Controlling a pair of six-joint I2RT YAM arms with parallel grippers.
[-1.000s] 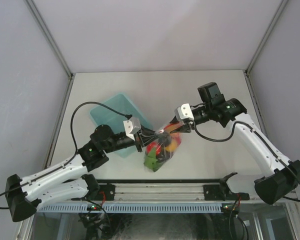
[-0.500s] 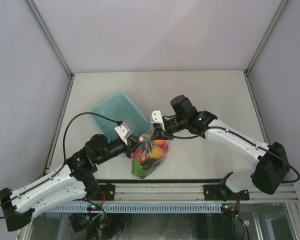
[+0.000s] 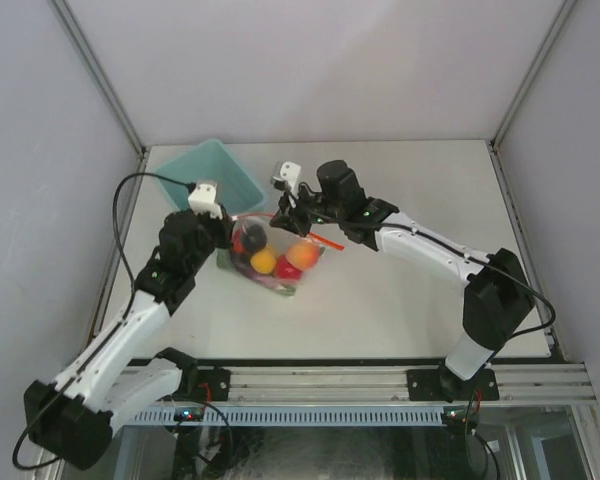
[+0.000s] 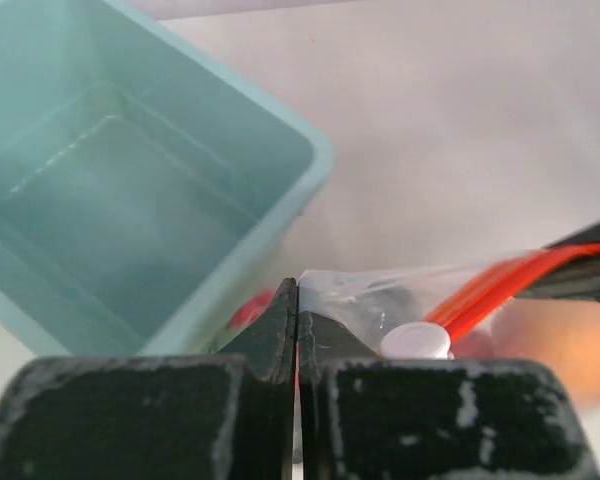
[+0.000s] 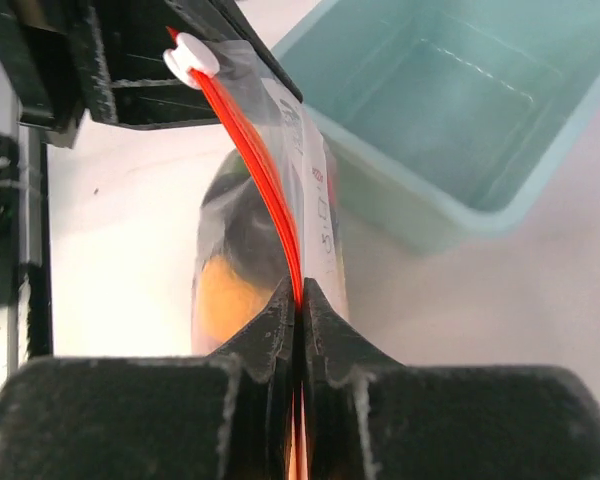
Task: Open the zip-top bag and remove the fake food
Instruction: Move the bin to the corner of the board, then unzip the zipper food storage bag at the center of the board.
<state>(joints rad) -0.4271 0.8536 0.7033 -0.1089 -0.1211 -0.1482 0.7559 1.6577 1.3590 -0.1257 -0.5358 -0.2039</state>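
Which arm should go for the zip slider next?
Left, probably. The left pincer is shut on the zip-top bag right beside the white slider. The right pincer clamps the orange zip strip farther along, so it can anchor.

Left arm (image 3: 120, 340) and right arm (image 3: 430, 250): white link shells, black joint housings, tiny green lights. Thin black cables looping alongside. White camera blocks at both wrists. Left tool (image 4: 297, 300) and right tool (image 5: 300, 300): matte black fingers, scuffed grey.
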